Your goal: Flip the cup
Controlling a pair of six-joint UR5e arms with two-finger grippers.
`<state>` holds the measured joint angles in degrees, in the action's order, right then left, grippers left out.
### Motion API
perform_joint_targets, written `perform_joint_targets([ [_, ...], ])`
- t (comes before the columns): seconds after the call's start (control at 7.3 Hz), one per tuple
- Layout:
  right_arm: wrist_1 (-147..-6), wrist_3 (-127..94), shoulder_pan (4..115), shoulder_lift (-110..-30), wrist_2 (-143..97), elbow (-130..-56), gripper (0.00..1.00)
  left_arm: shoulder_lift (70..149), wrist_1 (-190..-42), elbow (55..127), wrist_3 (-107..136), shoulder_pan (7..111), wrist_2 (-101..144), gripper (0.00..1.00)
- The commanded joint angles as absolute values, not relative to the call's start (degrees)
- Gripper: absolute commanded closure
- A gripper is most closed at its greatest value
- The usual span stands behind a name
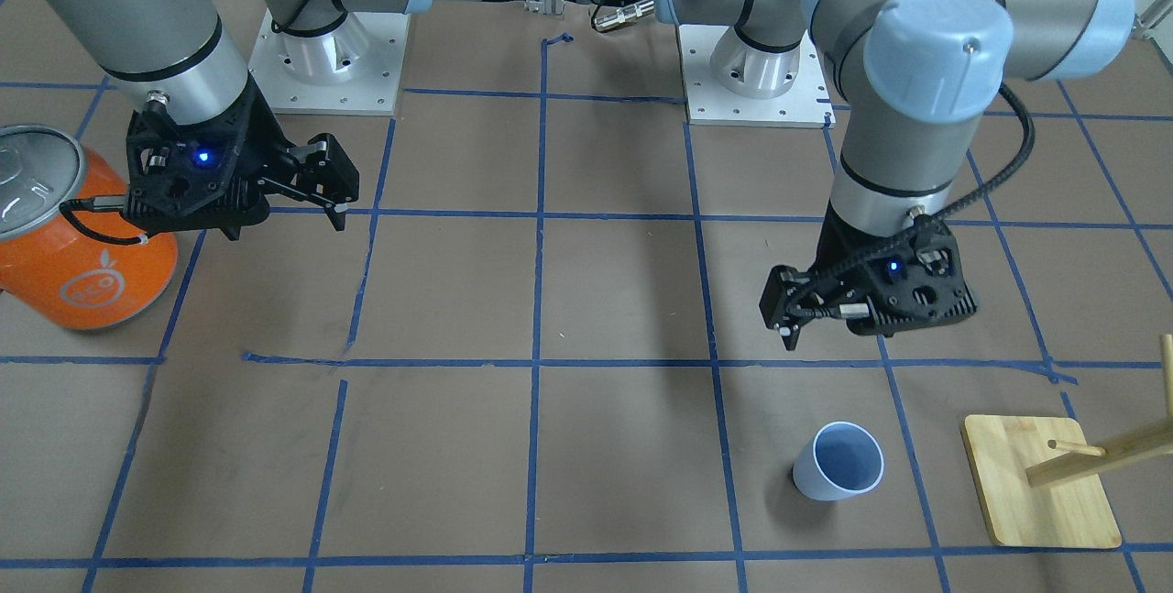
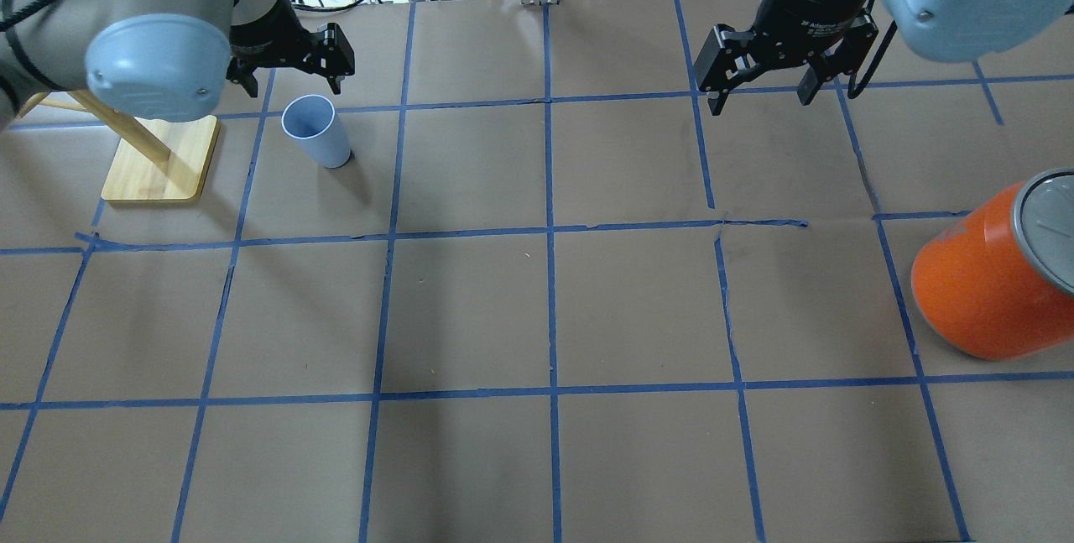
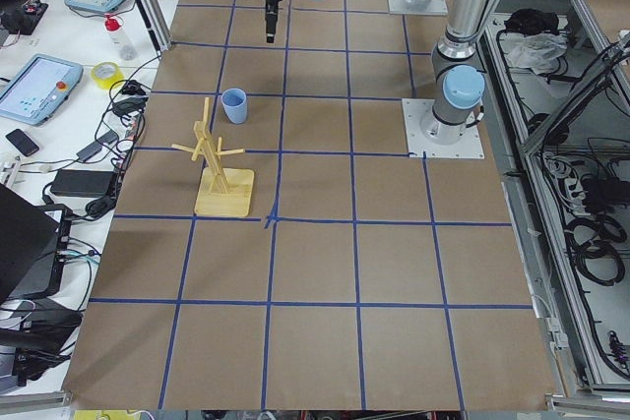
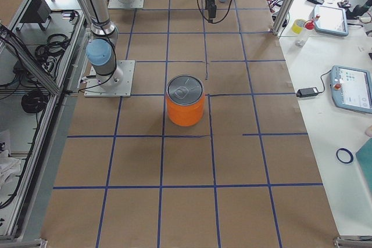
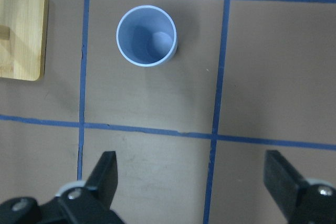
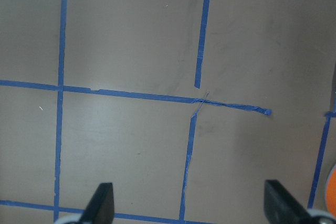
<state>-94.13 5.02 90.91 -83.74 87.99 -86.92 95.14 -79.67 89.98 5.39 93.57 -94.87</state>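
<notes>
The cup point(image 2: 315, 130) is a small pale blue tumbler. It stands upright, mouth up, on the brown table at the far left of the overhead view. It also shows in the front view point(image 1: 838, 460) and in the left wrist view point(image 5: 146, 35), where I look straight down into it. My left gripper point(image 2: 289, 77) hangs above the table near the cup, open and empty, not touching it. In the left wrist view its fingers point(image 5: 105, 174) are spread wide, and the cup lies beyond them, left of centre. My right gripper point(image 2: 762, 90) is open and empty over bare table.
A wooden peg stand point(image 2: 159, 161) sits on its square base just left of the cup. A big orange can point(image 2: 990, 274) with a silver lid stands at the right edge. Blue tape lines grid the table point(image 2: 545, 316).
</notes>
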Motion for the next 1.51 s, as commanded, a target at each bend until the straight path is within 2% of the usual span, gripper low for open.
perform_joint_targets([
  [0.0,-94.13,5.01,90.97,-83.85,87.98,-86.92,0.00,92.99,-88.63,89.65,7.21,97.81,-92.73,0.00],
  [0.14,-94.13,5.01,91.05,-83.85,87.98,-86.92,0.00,92.55,-95.29,88.95,7.29,97.82,-90.72,0.00],
  [0.41,-94.13,4.92,91.14,-84.11,87.98,-86.92,0.00,92.81,-95.19,88.33,8.17,97.65,-86.41,0.00],
  [0.68,-94.13,4.92,91.14,-84.02,88.07,-86.92,0.00,93.07,-84.88,88.68,7.21,96.51,-86.31,0.00],
  [1.37,-94.22,4.92,91.23,-84.11,89.20,-87.10,0.00,93.43,-83.76,89.30,4.92,96.33,-89.47,0.00],
])
